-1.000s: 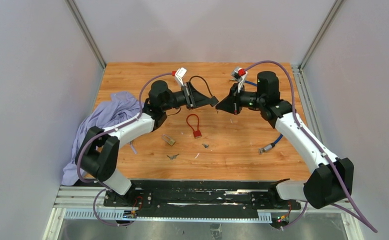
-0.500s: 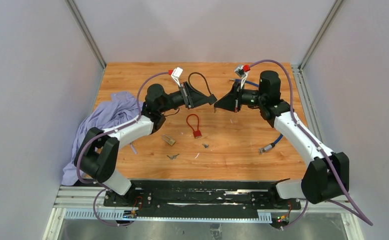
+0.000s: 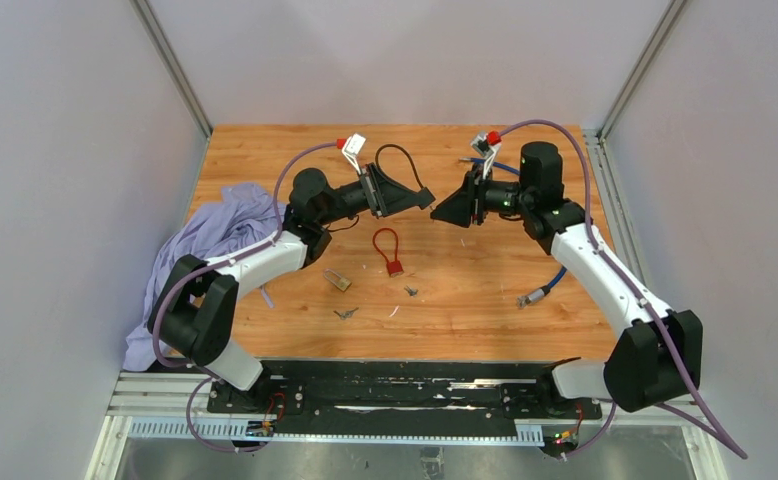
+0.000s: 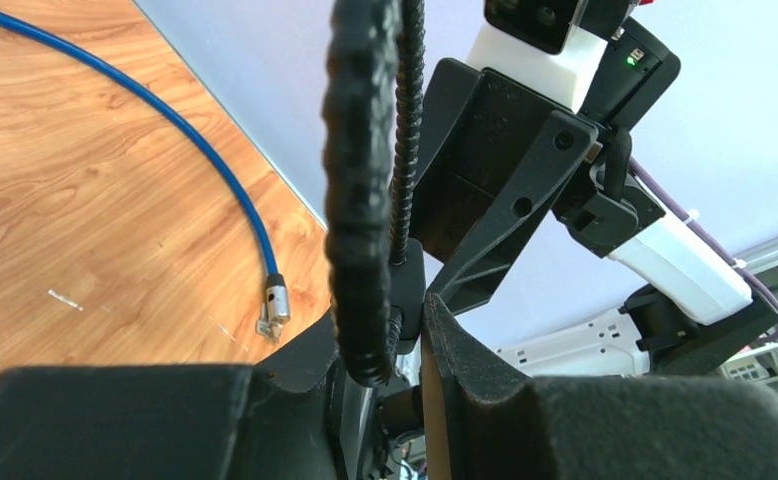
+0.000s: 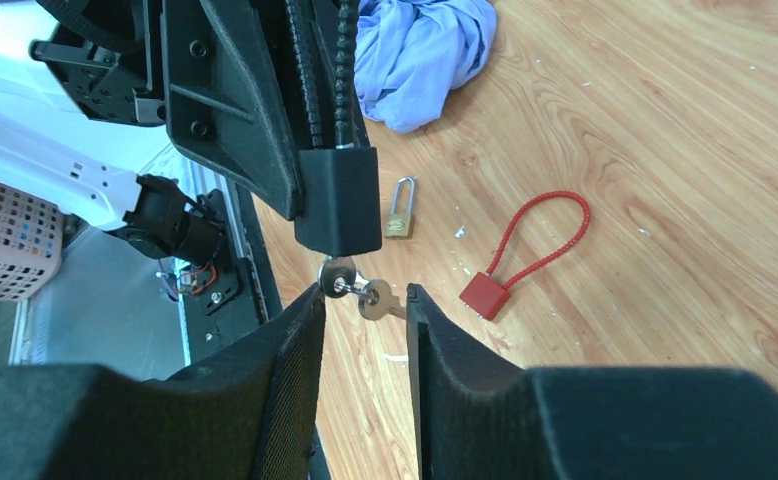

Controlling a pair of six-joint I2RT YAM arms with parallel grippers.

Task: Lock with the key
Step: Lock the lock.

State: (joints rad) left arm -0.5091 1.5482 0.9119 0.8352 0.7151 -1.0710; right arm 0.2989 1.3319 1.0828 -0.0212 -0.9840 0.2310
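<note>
Black right gripper [image 5: 363, 300] now off keys [image 5: 343, 282]

black lock [image 5: 337, 200] ahead, keys [image 5: 370, 298] in gap

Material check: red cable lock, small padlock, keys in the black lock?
Red cable lock: glossy red, likely plastic-coated body and ribbed sleeve. Small padlock: yellow brass-look body, silvery shackle, likely metal. Keys hanging from the black cable lock: bright silver glint, metal.
</note>
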